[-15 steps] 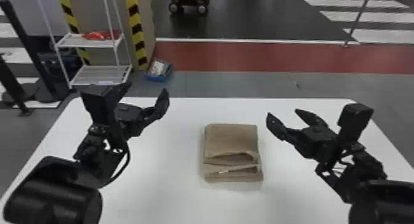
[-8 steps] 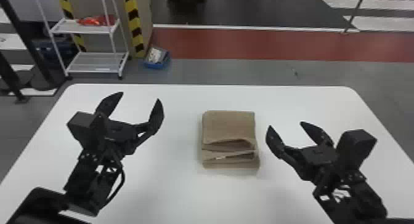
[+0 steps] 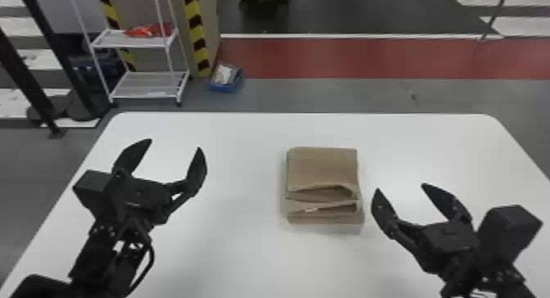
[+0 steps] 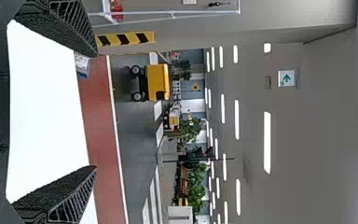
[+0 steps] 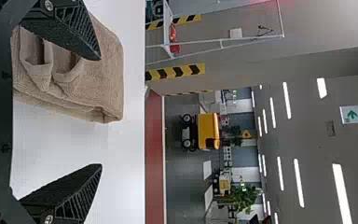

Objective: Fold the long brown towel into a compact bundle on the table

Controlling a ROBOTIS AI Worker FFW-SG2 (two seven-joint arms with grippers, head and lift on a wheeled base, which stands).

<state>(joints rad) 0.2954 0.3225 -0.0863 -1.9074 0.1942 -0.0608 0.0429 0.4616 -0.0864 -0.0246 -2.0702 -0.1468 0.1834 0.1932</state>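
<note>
Spread and empty, the right gripper is hanging just beside the brown towel, which is lying in a compact, layered bundle near the middle of the white table. Its folds are gaping on the side nearer the robot, and the task is looking all but complete. Should the right arm be swinging inward, the gripper's inner finger could be snagging those loose layers and pulling the bundle open; that finger is posing the closest obstacle. A careless press could also be skewing the stack. Well apart, on the towel's other side, the left gripper is standing wide open, holding nothing. Beyond the table's far edge, a white rack is holding a red item, and a blue bin is sitting on the floor.
</note>
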